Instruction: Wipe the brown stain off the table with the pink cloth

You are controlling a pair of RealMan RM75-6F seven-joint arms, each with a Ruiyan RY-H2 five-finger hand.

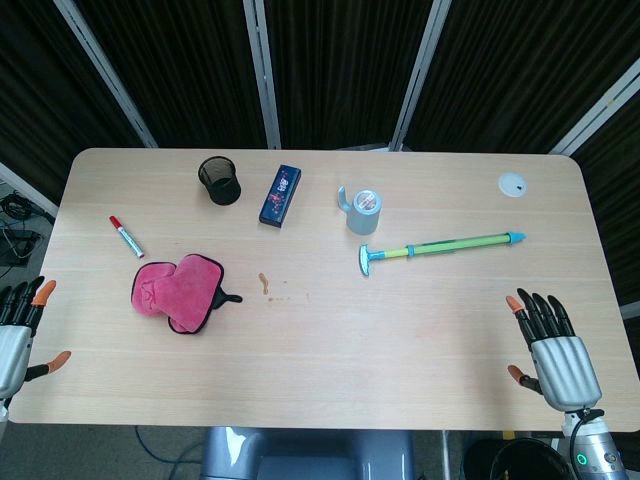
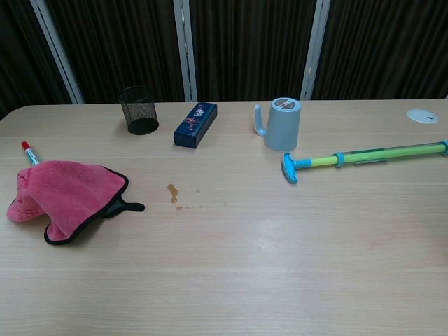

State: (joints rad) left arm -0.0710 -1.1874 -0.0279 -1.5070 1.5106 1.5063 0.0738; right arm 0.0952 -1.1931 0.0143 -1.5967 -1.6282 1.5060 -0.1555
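- Hands first, nearest me: my left hand [image 1: 18,330] sits off the near-left table edge and my right hand [image 1: 552,350] over the near-right corner. Both have fingers spread and hold nothing. Only the head view shows them.
- Table [image 1: 400,340] between the hands is bare pale wood where I can see it.
- Cloth [image 1: 178,290] lies left of centre, bunched and folded over itself, with a dark trim and a small dark loop [image 1: 228,297] poking out on its right side. It is nearer my left hand, though well apart from it.
- I judge the cloth soft, light and floppy: it will sag and bunch when lifted. I'd grasp the thick folded middle from above, not the thin edge or loop, so there is padding to press with.
- Stain [image 1: 264,283] sits just right of the cloth, a small brown drip with fainter specks trailing to the right. A short drag rightward should cover it.
- Further back: a red-capped marker [image 1: 126,237] left of the cloth, and a blue-and-green stick tool [image 1: 440,247] to the right.
- Farthest: mesh cup [image 1: 219,180], dark box [image 1: 280,194], grey mug [image 1: 364,211], and a white disc [image 1: 513,184] at far right.
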